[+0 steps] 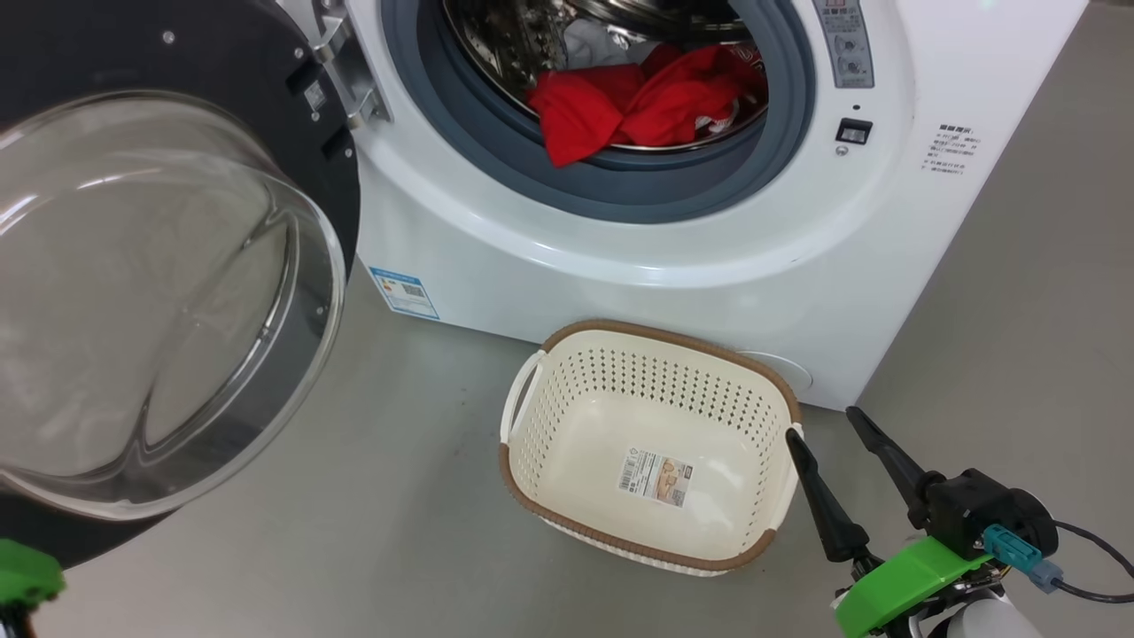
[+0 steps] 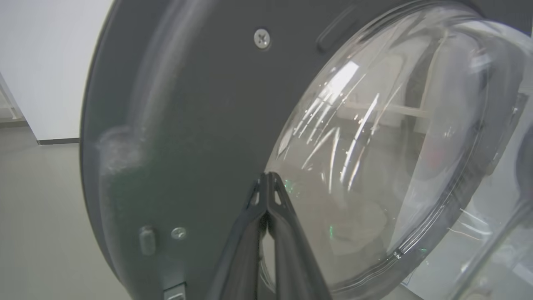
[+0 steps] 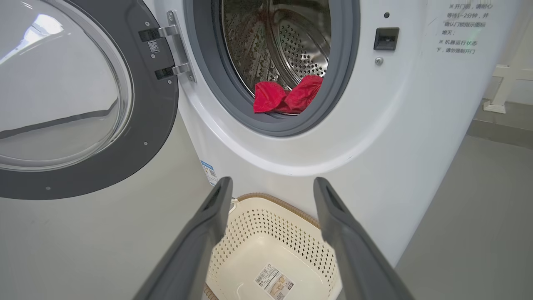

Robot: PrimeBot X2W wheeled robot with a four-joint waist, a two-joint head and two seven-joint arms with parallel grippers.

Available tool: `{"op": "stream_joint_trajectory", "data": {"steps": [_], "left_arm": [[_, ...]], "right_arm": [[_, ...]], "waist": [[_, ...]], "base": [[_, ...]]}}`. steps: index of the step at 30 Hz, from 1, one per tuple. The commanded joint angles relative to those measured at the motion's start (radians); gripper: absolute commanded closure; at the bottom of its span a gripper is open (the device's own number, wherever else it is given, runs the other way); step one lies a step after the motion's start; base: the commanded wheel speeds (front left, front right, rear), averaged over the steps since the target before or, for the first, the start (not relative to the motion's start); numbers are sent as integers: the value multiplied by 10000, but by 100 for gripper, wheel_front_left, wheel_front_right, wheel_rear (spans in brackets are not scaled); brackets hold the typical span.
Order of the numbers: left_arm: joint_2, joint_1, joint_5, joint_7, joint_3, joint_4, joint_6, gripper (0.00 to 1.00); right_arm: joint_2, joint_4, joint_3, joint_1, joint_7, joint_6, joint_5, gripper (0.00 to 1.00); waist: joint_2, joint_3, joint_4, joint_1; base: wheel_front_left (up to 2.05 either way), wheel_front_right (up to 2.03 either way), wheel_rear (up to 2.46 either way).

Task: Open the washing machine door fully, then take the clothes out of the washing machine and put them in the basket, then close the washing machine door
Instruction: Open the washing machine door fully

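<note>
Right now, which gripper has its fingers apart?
The right gripper: its fingers stand wide apart near the basket; the left gripper has them pressed together.

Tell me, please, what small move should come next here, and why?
Probably lift the open right pincer from beside the basket toward the clothes at the drum front lip: the washing machine door stands wide open, the basket holds no clothes, and that pincer holds nothing.

A smooth grey floor [image 1: 372, 532] is seen stretching across the room, a plain white wall [image 2: 50, 62] is joined to it by a dark skirting strip [image 2: 58, 141], and a white frame leg [image 3: 497, 106] is planted on it farther off.
</note>
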State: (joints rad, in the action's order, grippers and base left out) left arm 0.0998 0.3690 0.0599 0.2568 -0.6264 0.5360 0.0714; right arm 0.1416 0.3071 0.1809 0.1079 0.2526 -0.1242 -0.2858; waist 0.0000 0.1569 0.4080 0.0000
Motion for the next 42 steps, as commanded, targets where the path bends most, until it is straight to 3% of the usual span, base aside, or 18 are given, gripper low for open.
{"op": "stream_joint_trajectory", "data": {"steps": [1,8,15,17,22,23,24,25,26,33,42], "left_arm": [[275,-289,-130,49,-153,-413,57,100],[-384,-1255,-113,49,299,-1534,132,100],[-490,-2399,721,49,1661,-2497,248,100],[-492,-2733,956,49,2219,-2853,315,85],[-494,-3423,1197,49,3187,-3493,456,64],[-494,-3518,1260,49,3372,-3540,487,54],[-494,-3598,1270,49,3504,-3587,509,26],[-494,-3598,1270,49,3504,-3587,509,26],[-494,-3648,1333,49,3621,-3627,529,0],[-463,-3784,1260,49,4467,-3957,587,0],[-9,-3941,1781,49,5509,-4357,591,0]], "right_arm": [[-39,-211,198,166,92,-65,61,0],[-128,-222,157,73,92,-65,24,0],[-192,-294,-85,-170,92,-65,-95,0],[-211,-323,-182,-246,92,-65,-93,0],[-280,-407,-431,-406,92,-65,-84,0],[-292,-423,-483,-435,92,-65,-80,0],[-304,-442,-540,-464,92,-65,-78,0],[-304,-442,-540,-464,92,-65,-78,0],[-315,-455,-597,-490,92,-65,-77,0],[-299,-535,-1111,-637,92,-65,-26,0],[-301,-671,-1575,-749,92,-65,9,0]], "waist": [[0,-90,-1,0],[0,-344,-93,0],[0,-624,-289,0],[0,-689,-407,0],[0,-800,-827,0],[0,-826,-925,0],[0,-830,-1025,0],[0,-830,-1025,0],[0,-842,-1126,0],[0,-858,-1794,0],[0,-777,-2673,0]], "base": [[0,0,0],[0,0,0],[0,0,0],[0,0,0],[0,0,0],[0,0,0],[0,0,0],[0,0,0],[0,0,0],[0,0,0],[0,0,0]]}}
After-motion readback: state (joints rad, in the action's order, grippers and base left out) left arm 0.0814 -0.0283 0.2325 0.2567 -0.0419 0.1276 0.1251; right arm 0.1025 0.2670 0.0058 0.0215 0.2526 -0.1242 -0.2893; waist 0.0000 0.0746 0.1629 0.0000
